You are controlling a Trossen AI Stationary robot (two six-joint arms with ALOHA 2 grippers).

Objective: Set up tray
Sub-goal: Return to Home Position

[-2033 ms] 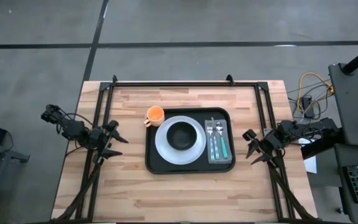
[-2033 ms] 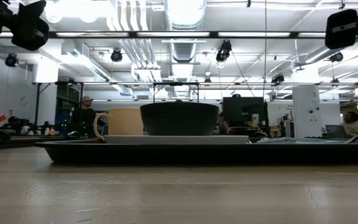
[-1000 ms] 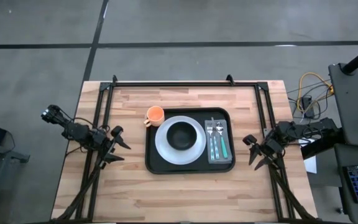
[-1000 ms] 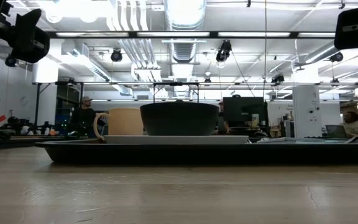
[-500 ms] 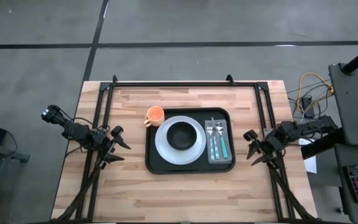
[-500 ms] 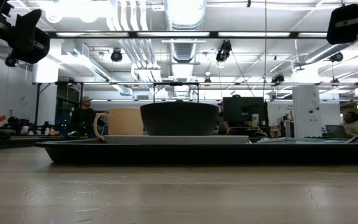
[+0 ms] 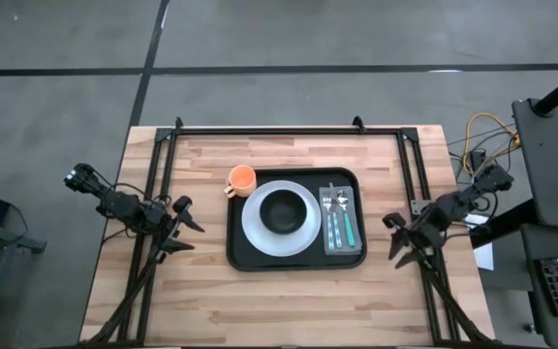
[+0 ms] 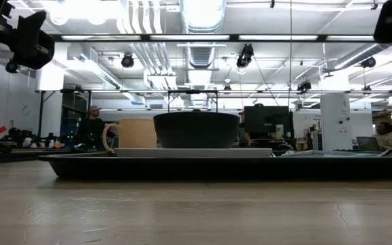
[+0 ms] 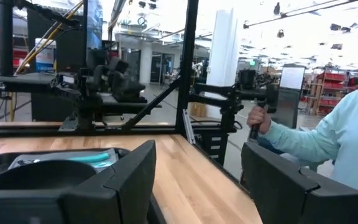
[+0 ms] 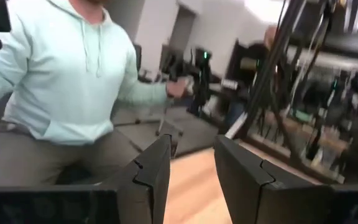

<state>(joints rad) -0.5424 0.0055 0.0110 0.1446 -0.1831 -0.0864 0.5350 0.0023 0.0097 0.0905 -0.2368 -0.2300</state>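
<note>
The tray is black, the plate white, the bowl black, the napkin grey. The cutlery has green handles. The cup is orange. The table is pale wood, striped in planks.

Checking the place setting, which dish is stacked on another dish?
The black bowl: it sits in the middle of the white plate, while the orange cup stands alone beside them.
</note>
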